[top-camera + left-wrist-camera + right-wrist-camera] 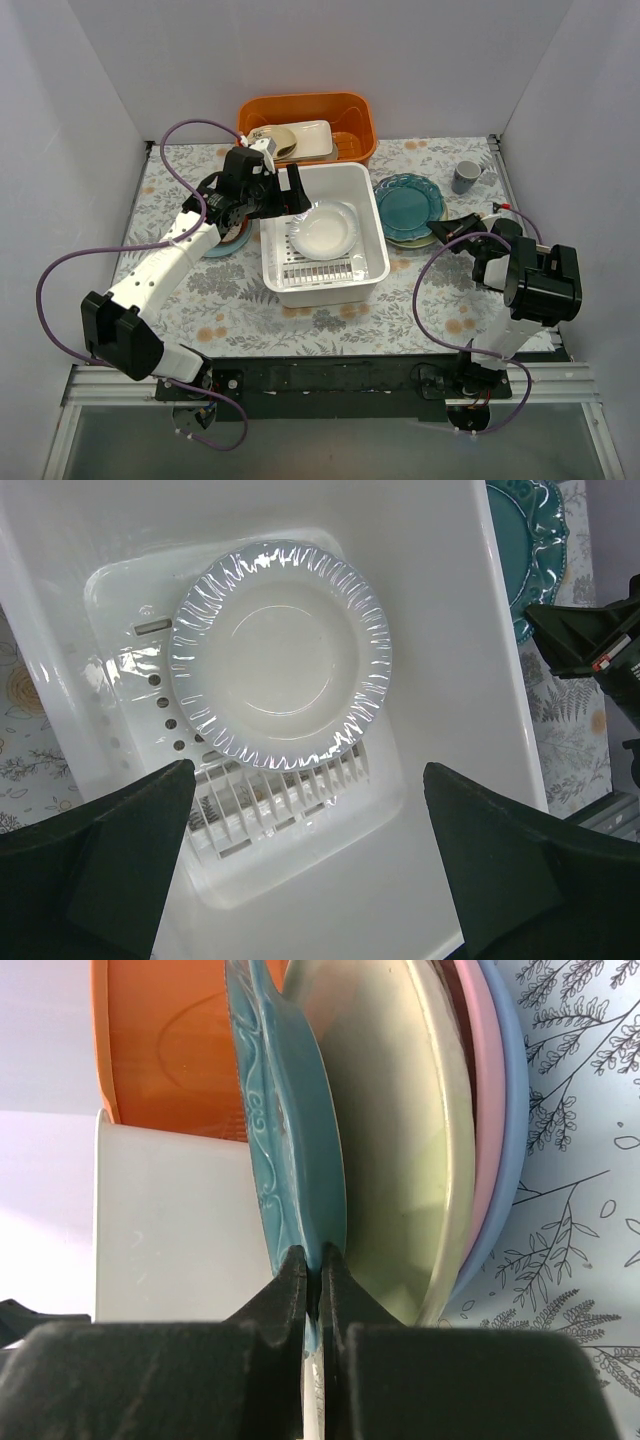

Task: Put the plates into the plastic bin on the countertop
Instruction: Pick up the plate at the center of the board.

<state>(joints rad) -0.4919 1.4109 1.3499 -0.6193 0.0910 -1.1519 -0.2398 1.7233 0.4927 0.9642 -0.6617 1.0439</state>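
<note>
The white plastic bin (372, 262) stands mid-countertop with a pale fluted plate (325, 232) lying in it; the plate also shows in the left wrist view (280, 665). My left gripper (286, 190) is open and empty above the bin's far left part (310, 825). The scalloped teal plate (408, 205) tops a stack right of the bin. My right gripper (446, 228) is shut on its near rim (318, 1272), lifting that edge (295, 1160) off a yellowish plate (400, 1140), with pink (487, 1110) and light blue (513, 1110) plates below.
An orange tub (355, 120) holding a beige dish stands behind the bin. A grey mug (466, 177) stands at the far right. Another plate (222, 243) lies left of the bin, mostly hidden under my left arm. White walls enclose three sides.
</note>
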